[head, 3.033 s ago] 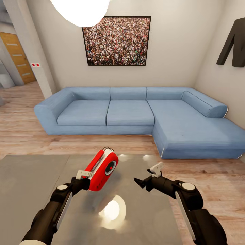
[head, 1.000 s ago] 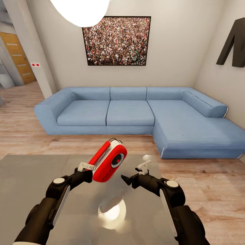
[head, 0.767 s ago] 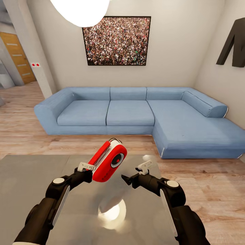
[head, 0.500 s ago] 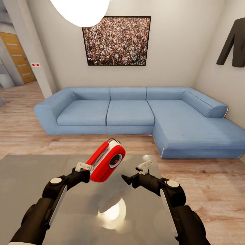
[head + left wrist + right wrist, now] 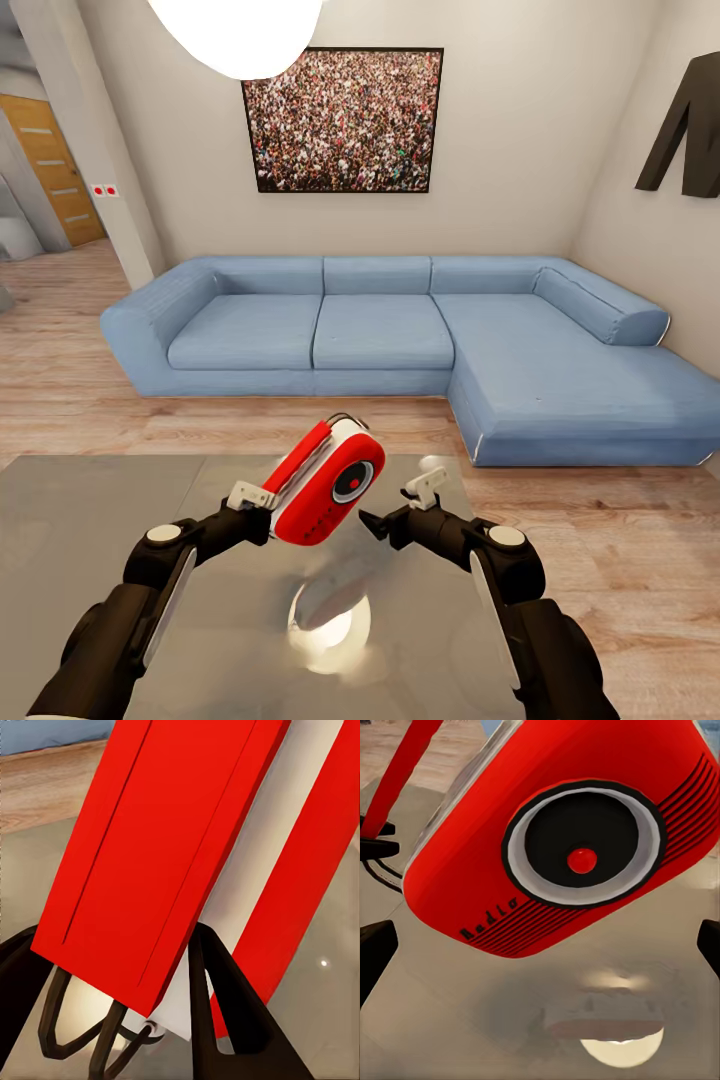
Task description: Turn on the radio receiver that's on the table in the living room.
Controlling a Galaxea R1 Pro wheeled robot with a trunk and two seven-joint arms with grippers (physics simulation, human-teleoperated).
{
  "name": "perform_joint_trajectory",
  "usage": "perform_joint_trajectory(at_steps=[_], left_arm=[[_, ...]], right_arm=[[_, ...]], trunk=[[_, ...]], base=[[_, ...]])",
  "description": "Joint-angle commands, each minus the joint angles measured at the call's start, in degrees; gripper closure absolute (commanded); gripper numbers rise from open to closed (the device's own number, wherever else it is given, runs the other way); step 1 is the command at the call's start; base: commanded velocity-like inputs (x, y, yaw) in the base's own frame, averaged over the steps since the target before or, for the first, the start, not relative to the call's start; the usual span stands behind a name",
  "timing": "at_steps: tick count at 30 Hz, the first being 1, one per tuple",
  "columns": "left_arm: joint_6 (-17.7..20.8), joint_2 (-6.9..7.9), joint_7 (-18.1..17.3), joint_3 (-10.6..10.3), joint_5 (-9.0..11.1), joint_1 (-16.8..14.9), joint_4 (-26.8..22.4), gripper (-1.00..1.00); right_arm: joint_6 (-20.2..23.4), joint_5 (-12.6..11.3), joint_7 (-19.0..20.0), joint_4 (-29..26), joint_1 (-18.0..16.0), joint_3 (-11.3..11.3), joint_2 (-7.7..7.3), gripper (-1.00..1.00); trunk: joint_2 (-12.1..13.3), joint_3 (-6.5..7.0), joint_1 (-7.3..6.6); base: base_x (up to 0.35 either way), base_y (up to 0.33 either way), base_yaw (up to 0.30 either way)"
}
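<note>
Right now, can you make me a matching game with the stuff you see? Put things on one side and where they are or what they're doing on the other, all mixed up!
Things:
1. radio receiver
2. left gripper
3. right gripper
4. sofa

States or places:
A. open, just beside the radio's dial face
B. standing on the wood floor behind the table
C. tilted, lifted off the table top
D. shut on the radio, holding it up

Pairs: 1-C, 2-D, 3-A, 4-B
</note>
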Motion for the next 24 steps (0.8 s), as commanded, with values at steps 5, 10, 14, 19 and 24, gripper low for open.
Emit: perform_joint_trajectory(at_steps=[5, 10, 14, 19, 24], left_arm=[[0.06, 0.3, -0.11, -0.01, 0.52, 0.21, -0.31, 1.0], [0.06, 1.33, -0.68, -0.01, 0.61, 0.32, -0.86, 1.0], [0.83, 1.56, -1.32, -0.01, 0.63, 0.34, -1.59, 1.0], [2.18, 1.58, -1.42, -0.01, 0.63, 0.34, -2.06, 1.0], [2.34, 1.58, -1.43, -0.01, 0.63, 0.34, -2.43, 1.0]], right_arm=[[0.0, 0.05, 0.0, 0.01, -0.03, 0.01, -0.07, -1.0], [0.0, 0.06, 0.0, 0.01, -0.04, 0.01, -0.07, -1.0], [0.0, 0.05, 0.0, 0.01, -0.04, 0.01, -0.07, -1.0], [0.0, 0.05, 0.06, 0.01, -0.04, 0.01, -0.05, -1.0], [0.0, 0.05, 0.09, 0.01, -0.04, 0.01, -0.06, -1.0]], trunk=[[0.0, 0.0, 0.0], [0.0, 0.0, 0.0], [0.0, 0.0, 0.0], [0.0, 0.0, 0.0], [0.0, 0.0, 0.0]], base=[[0.0, 0.0, 0.0], [0.0, 0.0, 0.0], [0.0, 0.0, 0.0], [0.0, 0.0, 0.0], [0.0, 0.0, 0.0]])
